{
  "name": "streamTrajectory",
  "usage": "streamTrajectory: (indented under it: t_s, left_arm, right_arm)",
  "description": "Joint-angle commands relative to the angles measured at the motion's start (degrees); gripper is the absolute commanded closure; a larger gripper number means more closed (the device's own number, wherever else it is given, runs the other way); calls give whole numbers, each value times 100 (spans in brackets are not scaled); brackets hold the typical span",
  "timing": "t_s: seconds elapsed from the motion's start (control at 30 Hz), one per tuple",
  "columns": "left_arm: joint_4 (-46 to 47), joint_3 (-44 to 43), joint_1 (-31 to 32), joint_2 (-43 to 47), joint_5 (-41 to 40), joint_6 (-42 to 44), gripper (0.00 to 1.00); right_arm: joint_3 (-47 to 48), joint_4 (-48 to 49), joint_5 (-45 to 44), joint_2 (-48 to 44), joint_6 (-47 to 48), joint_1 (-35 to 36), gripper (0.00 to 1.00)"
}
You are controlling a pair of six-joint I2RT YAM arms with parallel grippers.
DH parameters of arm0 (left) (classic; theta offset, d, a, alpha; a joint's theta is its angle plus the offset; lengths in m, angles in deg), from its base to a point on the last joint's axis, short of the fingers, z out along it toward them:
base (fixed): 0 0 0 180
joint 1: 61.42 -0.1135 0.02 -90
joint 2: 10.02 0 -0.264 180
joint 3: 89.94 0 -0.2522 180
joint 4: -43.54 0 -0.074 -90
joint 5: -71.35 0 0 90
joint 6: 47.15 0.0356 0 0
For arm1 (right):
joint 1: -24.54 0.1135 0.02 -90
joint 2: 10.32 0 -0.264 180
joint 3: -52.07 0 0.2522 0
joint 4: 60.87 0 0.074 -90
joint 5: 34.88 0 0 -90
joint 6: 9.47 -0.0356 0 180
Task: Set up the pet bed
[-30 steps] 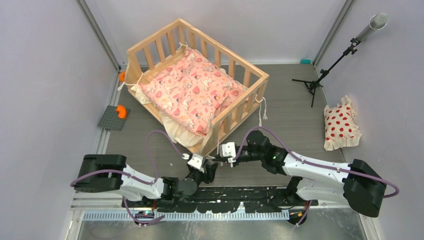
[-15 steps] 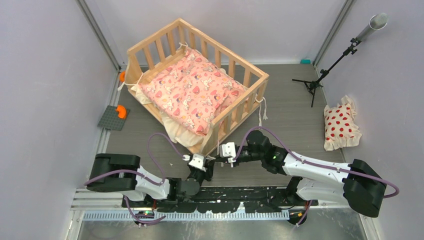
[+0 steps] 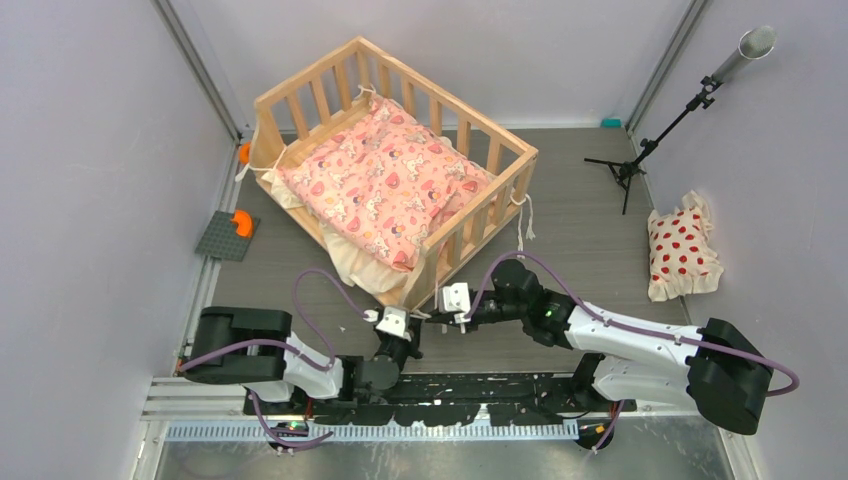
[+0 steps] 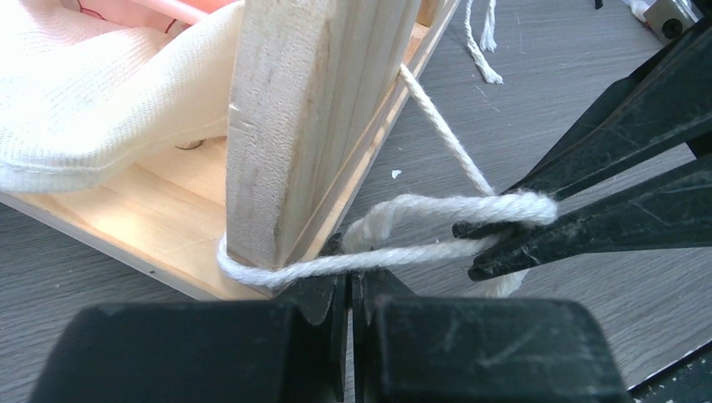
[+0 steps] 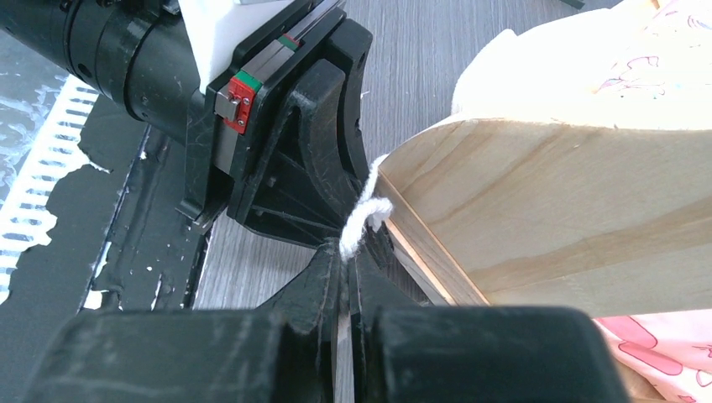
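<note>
My right jaws are pinching the cream tie [image 4: 453,204] beside the corner post [image 4: 311,109] of the pet bed [image 3: 450,98]. My left jaws are sitting shut against that tie.

The space is closed in by plain pale lilac walls [image 3: 90,150], with slim grey metal posts [image 3: 195,62] at the far corners. A grey wood-grain tabletop [image 3: 580,210] is lit softly and evenly. A black tripod stand [image 3: 630,165] carrying a grey tube is placed near the right wall, and a dark grey square baseplate [image 3: 222,240] near the left wall.
</note>
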Motion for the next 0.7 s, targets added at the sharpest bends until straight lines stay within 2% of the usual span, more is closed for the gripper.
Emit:
streamTrajectory:
  t_s: [0.0, 0.07, 0.17, 0.37, 0.5, 0.67]
  left_arm:
    - [357, 127, -42, 206, 33, 35, 100]
    - [35, 174, -24, 394, 266, -95, 100]
    - [-941, 120, -17, 858, 694, -440, 100]
    - [-3750, -142, -17, 2081, 1278, -1388, 100]
    - [-4218, 100, -17, 2691, 1538, -1611, 100]
    - [-4745, 52, -19, 2917, 1917, -1684, 100]
  right_arm:
    - [211, -136, 318, -17, -215, 89, 99]
    - [232, -140, 239, -7, -217, 95, 99]
    - [251, -151, 73, 19, -220, 96, 99]
    - [257, -151, -102, 71, -156, 91, 99]
    - [284, -132, -234, 82, -135, 94, 97]
    - [321, -101, -392, 82, -125, 90, 94]
